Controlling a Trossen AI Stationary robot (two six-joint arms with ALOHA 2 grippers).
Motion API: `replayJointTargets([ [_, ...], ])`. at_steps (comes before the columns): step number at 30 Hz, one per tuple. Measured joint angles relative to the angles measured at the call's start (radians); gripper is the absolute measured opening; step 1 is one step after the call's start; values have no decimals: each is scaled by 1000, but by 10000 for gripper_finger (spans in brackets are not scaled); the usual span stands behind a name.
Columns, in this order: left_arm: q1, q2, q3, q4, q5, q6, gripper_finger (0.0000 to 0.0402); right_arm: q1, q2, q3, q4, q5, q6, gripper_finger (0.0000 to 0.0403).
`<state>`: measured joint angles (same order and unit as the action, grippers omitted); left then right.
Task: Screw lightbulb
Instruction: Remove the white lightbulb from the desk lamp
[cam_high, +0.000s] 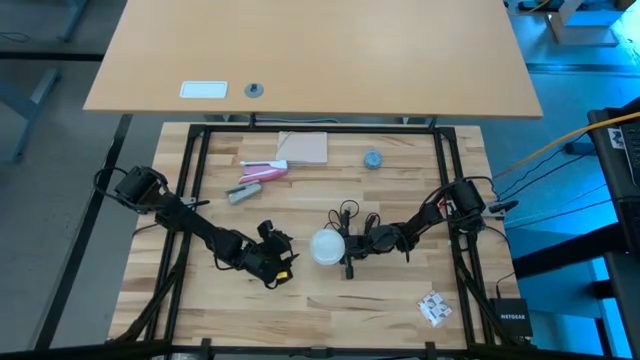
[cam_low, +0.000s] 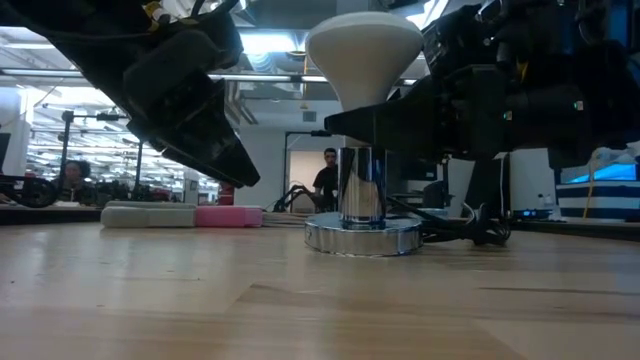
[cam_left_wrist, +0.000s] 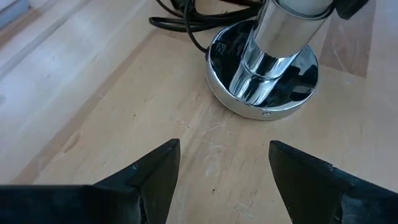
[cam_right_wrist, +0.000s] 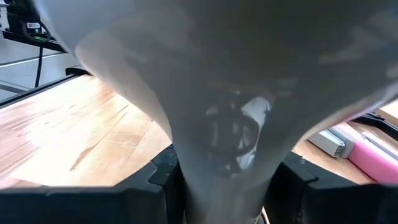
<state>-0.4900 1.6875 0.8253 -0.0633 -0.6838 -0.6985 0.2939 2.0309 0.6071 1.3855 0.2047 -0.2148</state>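
The white frosted lightbulb (cam_low: 365, 45) stands upright, globe up, its narrow end down in the silvery socket (cam_low: 360, 190), whose round base (cam_low: 362, 237) rests on the wooden table. From above, the bulb (cam_high: 326, 246) shows at the table's middle. My right gripper (cam_high: 346, 248) reaches in from the table's right and is shut on the bulb. My left gripper (cam_high: 272, 256) is open and empty just left of the socket; its wrist view shows the socket (cam_left_wrist: 261, 68) ahead of its spread fingers (cam_left_wrist: 158, 171). My right gripper pinches the lightbulb's tapered neck (cam_right_wrist: 224, 155) between its two fingers (cam_right_wrist: 163, 177), just below the globe. The fingers come in level from the table's right (cam_low: 395, 122). The bulb stands upright with its lower end in the socket.
The socket's black cord (cam_high: 346, 213) curls behind it. A pink and a grey object (cam_high: 258, 175), a tan card (cam_high: 303, 147) and a small blue-grey cap (cam_high: 372, 159) lie farther back. A crumpled white piece (cam_high: 433, 308) lies near the front right.
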Motion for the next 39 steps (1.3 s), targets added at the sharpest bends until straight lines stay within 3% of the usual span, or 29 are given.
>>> replayJointTargets([
  [11, 48, 0, 0, 5, 33, -136, 237, 0, 0, 0, 42, -38, -23, 161],
  [17, 50, 0, 0, 127, 192, -20, 237, 0, 0, 0, 85, -66, -79, 161],
  [30, 40, 0, 0, 228, 193, -10, 237, 0, 0, 0, 117, -69, -79, 161],
  [39, 55, 0, 0, 431, 166, 229, 237, 0, 0, 1, 184, -93, -75, 161],
])
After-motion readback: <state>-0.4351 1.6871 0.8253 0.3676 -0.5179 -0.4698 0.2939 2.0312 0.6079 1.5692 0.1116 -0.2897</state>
